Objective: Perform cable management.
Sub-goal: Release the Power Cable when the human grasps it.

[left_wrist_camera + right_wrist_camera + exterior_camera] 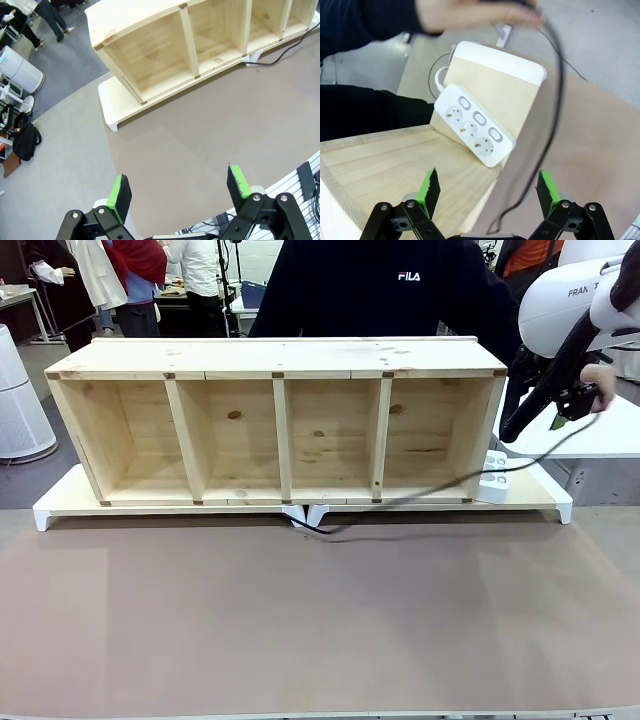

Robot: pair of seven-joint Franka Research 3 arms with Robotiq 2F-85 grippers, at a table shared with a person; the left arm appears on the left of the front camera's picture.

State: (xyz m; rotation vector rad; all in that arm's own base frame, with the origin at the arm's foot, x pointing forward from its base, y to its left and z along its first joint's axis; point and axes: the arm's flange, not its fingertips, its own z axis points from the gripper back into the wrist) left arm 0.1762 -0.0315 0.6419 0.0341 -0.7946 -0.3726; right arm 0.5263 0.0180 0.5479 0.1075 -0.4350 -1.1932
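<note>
Nearest the wooden shelf's front, the left gripper (179, 192) hangs wide and empty over the smooth brown counter (300, 630). The long, pale pine shelf (280, 420) has four open bays. The thin glossy black cable (440, 496) trails along its foot toward its right end, where the right gripper (489, 191) gapes above a white three-socket power strip (475, 125). Beyond, a person's hand (470, 12) lifts the cord. Likely an early step: the right gripper must take it.
</note>
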